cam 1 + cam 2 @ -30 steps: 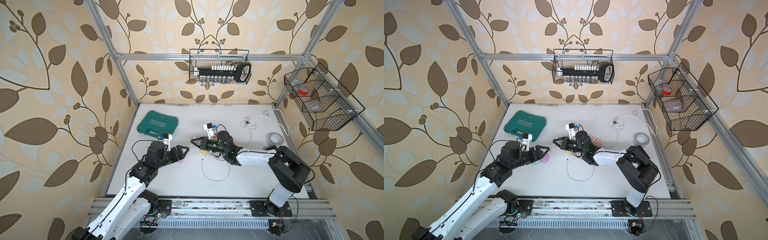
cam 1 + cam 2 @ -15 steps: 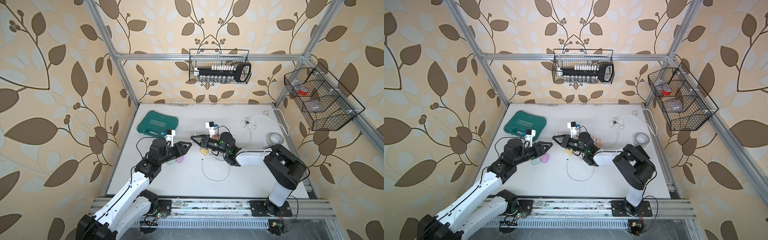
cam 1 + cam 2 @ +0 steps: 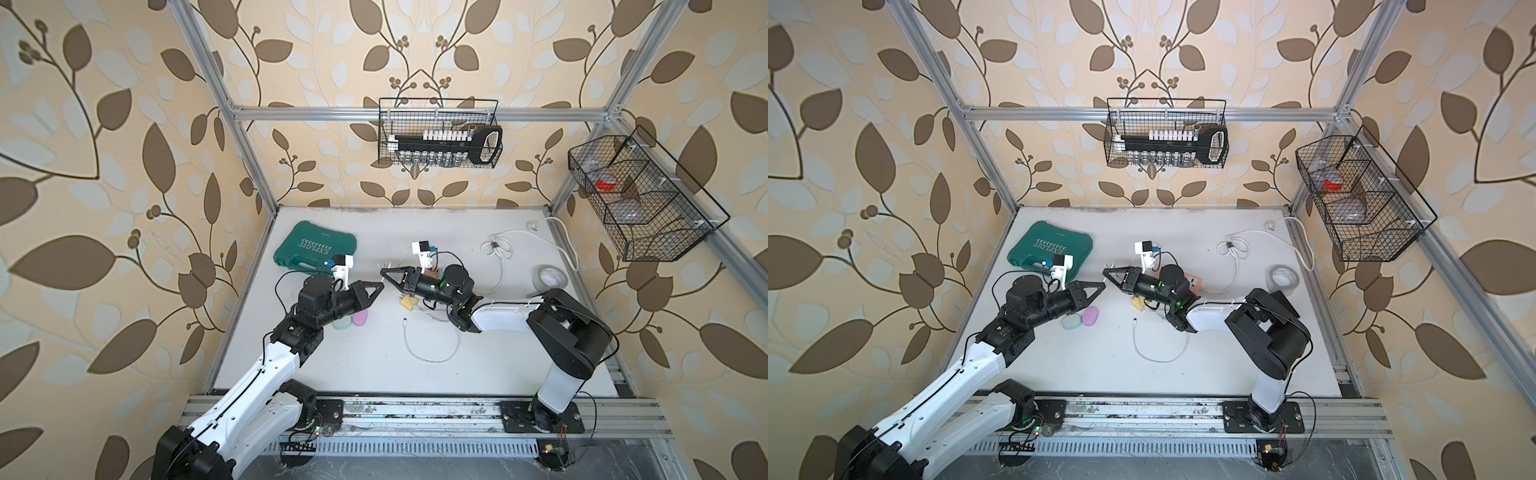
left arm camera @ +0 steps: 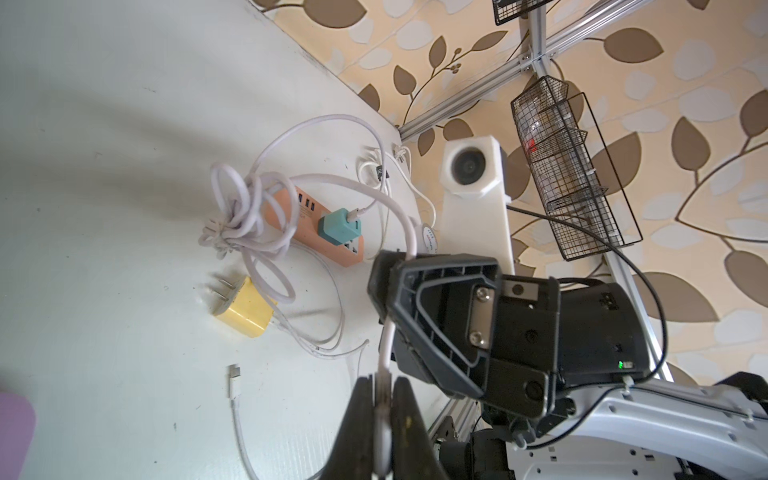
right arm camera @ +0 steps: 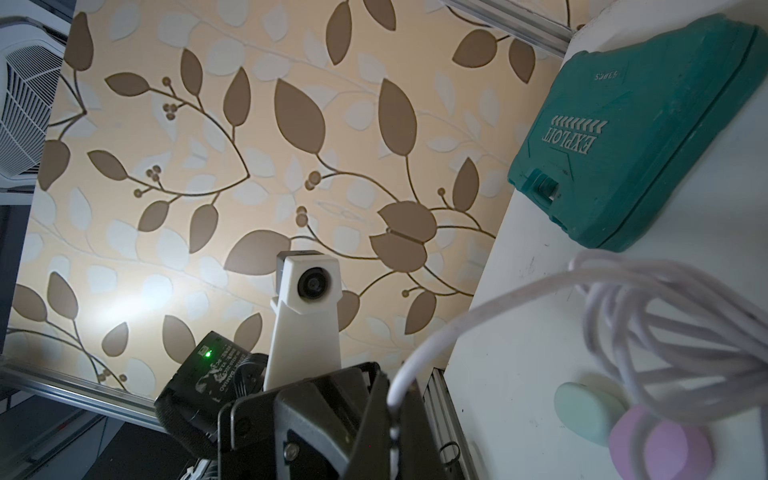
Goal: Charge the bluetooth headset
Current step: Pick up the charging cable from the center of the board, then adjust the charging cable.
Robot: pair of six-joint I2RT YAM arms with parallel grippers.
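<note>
Two oval headset cases, mint [image 3: 343, 322] and purple [image 3: 360, 318], lie on the white table just under my left arm. My left gripper [image 3: 380, 286] [image 4: 382, 399] is shut on the end of a pale charging cable [image 4: 390, 216]. That cable runs from a teal charger [image 4: 338, 226] plugged into an orange power strip [image 4: 353, 257]. My right gripper [image 3: 383, 272] [image 5: 395, 411] is shut on the same cable a little further along, its tip almost touching the left one. Both cases also show in the right wrist view, mint [image 5: 586, 411] and purple [image 5: 660, 453].
A yellow plug charger [image 4: 245, 307] and a loose white cable [image 3: 432, 353] lie near the middle. A green tool case [image 3: 316, 249] sits at the back left, a tape roll [image 3: 550, 276] at the right. Wire baskets hang on the back wall [image 3: 438, 137] and right wall [image 3: 640, 199].
My left gripper moved right and up to meet the right gripper and closed on the cable. The right gripper rose slightly, still shut on the cable.
</note>
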